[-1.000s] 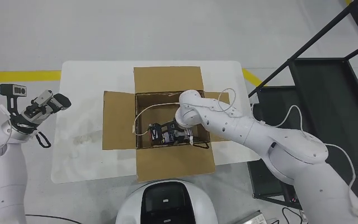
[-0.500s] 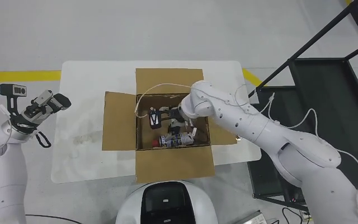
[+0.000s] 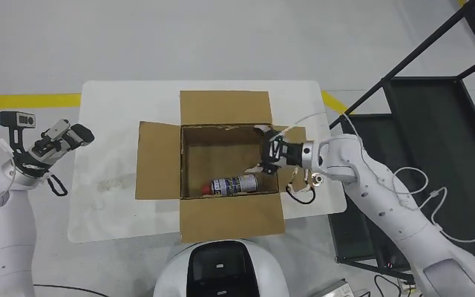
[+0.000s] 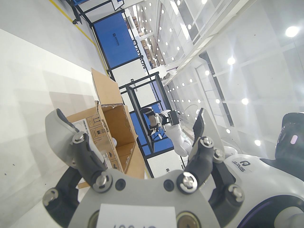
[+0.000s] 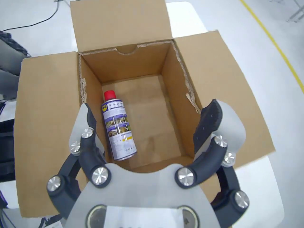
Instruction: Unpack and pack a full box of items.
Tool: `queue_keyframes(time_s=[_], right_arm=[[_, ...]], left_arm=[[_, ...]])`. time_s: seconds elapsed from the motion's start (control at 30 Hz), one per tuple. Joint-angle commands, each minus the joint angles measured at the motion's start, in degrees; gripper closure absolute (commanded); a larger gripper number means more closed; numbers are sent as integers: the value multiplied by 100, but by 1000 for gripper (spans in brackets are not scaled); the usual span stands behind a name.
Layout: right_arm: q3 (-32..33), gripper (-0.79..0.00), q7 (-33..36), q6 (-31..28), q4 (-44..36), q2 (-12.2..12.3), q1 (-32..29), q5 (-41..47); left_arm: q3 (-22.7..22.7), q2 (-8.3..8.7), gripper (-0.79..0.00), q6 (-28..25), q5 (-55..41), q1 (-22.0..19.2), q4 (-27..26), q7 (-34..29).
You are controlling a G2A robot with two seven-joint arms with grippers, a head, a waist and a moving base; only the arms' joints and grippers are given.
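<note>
The pale grey glossy floor (image 3: 223, 37) carries a yellow painted line (image 3: 37, 99). A black metal frame rack (image 3: 430, 104) stands nearby. The blue wall panels (image 4: 106, 39) are perhaps partitions.

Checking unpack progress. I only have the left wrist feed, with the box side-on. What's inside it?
Observer: One spray can, lying on its side on the floor of the box, against the wall nearest the robot.
Operator: Which way is its cap pointing?
Observer: The red cap points toward the robot's left side.
Operator: Is the right tool holding anything?
Observer: No. The right tool is open and empty, held over the box edge on that arm's side.
</note>
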Motion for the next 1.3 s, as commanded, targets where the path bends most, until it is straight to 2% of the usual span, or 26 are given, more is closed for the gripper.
queue_keyframes(time_s=[0.0,0.13,0.23,0.6,0.73,0.97,1.13,1.17,1.2,1.23,1.27], right_arm=[[751,-785,-544,214,-236,133,-895,-316],[1708,-785,-1553,536,-545,275,-2174,-858],[2084,-785,-2111,614,-771,309,-2710,-1134],[2084,-785,-2111,614,-771,309,-2710,-1134],[2084,-785,-2111,614,-771,309,-2710,-1134],[2084,-785,-2111,614,-771,309,-2710,-1134],[2084,-785,-2111,614,-771,309,-2710,-1134],[2084,-785,-2111,614,-771,309,-2710,-1134],[2084,-785,-2111,614,-771,309,-2710,-1134],[2084,-785,-2111,614,-771,309,-2710,-1134],[2084,-785,-2111,614,-771,309,-2710,-1134]], left_arm=[[0,0,-785,0,0,0,0,0],[0,0,-785,0,0,0,0,0],[0,0,-785,0,0,0,0,0],[37,-1,-785,32,73,27,-30,51],[443,-5,-785,111,570,14,-134,26],[1352,-86,-785,204,856,-454,464,-204],[1872,-129,-785,217,918,-718,629,-218],[1948,-131,-763,302,820,-746,621,-303],[1999,-121,-570,310,854,-780,594,-311],[2054,-107,-566,257,981,-798,572,-258],[2111,-99,-597,211,1045,-808,579,-212]])
